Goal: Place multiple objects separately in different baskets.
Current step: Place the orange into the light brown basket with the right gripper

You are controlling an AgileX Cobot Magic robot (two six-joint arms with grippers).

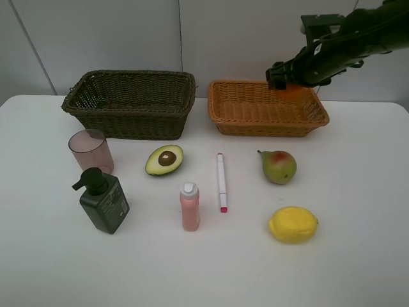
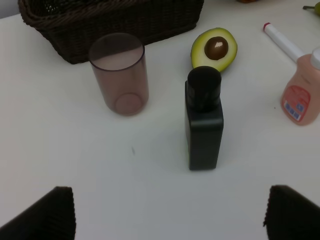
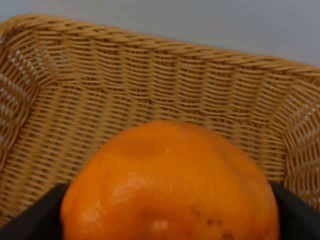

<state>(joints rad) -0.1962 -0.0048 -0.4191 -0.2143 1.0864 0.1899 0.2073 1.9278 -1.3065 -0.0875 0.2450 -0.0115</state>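
Above the orange-tan basket (image 1: 268, 123), the right tool (image 1: 287, 80) pinches the orange (image 3: 170, 185); the left tool (image 2: 167, 215) stands spread wide.

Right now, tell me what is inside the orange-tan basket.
The orange-tan basket shows only bare weave. The orange, held over it by the right gripper, covers the floor beneath.

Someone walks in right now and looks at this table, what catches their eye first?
The bright orange gripped in the right pincer, hanging over the orange-tan basket at the back right. Next comes the dark wicker basket beside it on the left. The yellow lemon also stands out on the white table at the front right.
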